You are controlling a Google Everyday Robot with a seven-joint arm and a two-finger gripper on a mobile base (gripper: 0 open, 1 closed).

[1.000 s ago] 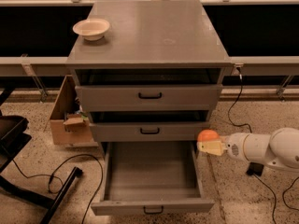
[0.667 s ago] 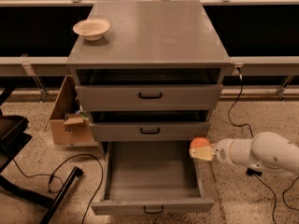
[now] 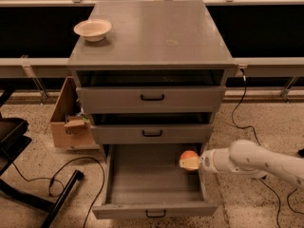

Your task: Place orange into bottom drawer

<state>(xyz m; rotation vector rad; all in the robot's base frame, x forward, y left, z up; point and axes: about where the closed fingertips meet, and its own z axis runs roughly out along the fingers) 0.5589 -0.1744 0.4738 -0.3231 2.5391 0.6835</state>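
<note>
Over the right side of the open bottom drawer (image 3: 142,177), the orange (image 3: 188,156) is being pinched by the end effector (image 3: 190,163), just inside the right wall. It is being judged as light, firm and smooth, so it is probably being held best across its round middle, and it could roll once it is let go. Nothing else is being seen in that drawer. A cream bowl (image 3: 93,29) is being carried on the bench (image 3: 156,32) above, and its inside is being shown.
</note>
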